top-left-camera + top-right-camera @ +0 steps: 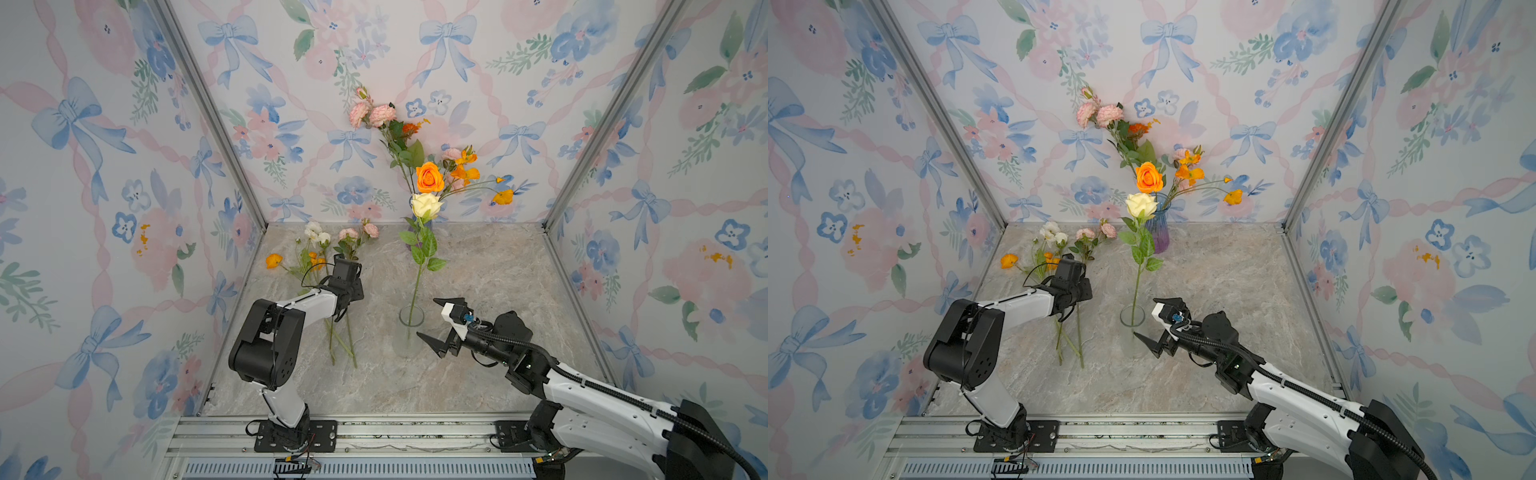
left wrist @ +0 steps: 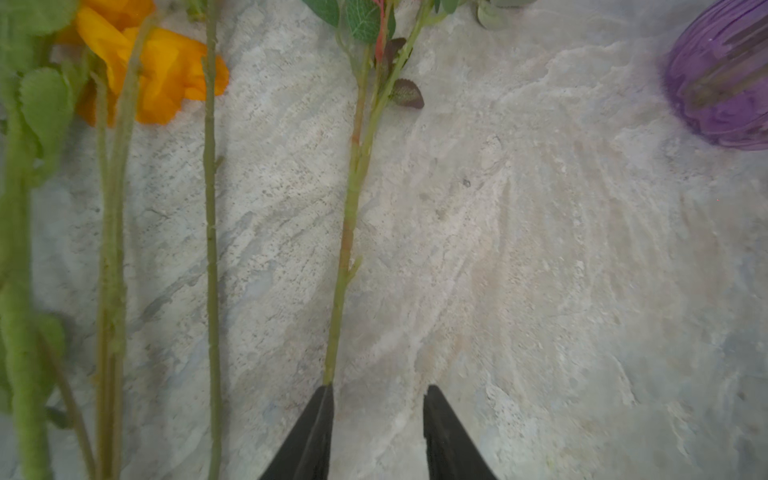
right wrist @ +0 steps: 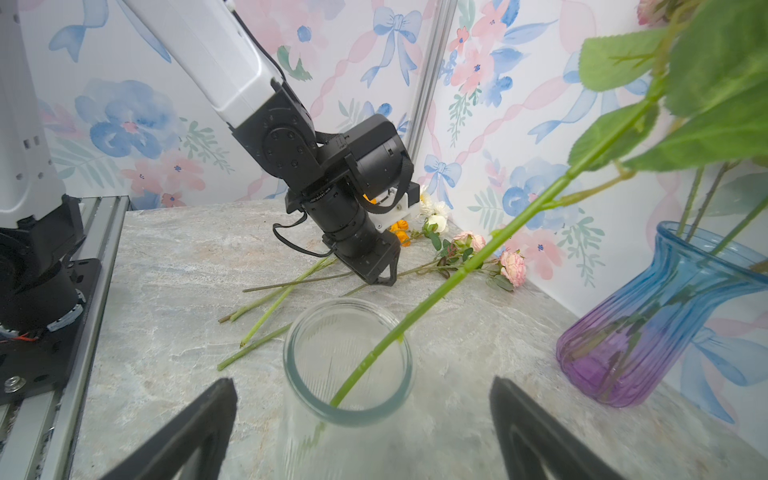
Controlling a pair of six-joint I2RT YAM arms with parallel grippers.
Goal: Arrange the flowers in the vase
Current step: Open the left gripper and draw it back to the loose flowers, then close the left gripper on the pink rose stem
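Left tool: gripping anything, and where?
Nothing yet. Left tool stands part open above the table; a stem runs under one finger, not between the two.

— We see wallpaper (image 1: pixel 457 62) of blue bows and pink blooms at twelve, nine and three o'clock.
— We also see silver posts (image 1: pixel 210 112) in the far corners, a grey marbled tabletop (image 1: pixel 498 270), and a metal rail (image 1: pixel 395 432) at six.

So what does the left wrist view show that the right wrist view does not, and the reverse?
Only the left wrist view: the gap between the left jaws, with a loose stem running to one tip. Only the right wrist view: the clear jar holding one leaning flower, and the left arm. Both: the purple vase, loose flowers and the marble table.
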